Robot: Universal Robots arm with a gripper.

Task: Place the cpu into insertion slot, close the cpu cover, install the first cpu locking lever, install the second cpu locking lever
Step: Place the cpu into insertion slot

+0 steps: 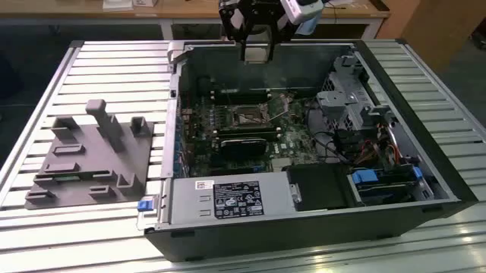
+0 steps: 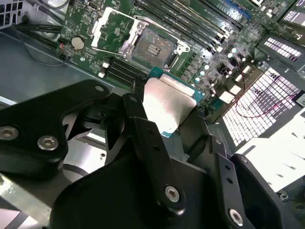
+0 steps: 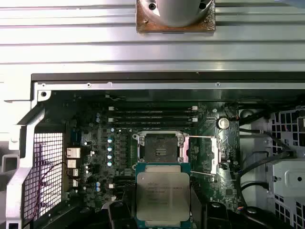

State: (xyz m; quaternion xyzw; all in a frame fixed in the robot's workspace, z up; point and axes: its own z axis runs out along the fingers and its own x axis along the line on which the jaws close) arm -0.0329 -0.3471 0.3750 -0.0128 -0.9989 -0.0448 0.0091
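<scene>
cpu in end effector, above computer case; insertion slot on motherboard inside.

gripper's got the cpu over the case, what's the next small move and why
Probably ease the cpu over the slot and line up its edges before lowering. The gripper holds it high above the board, offset from the slot in the first wrist view, and the cover stands open with the slot bare.
</scene>
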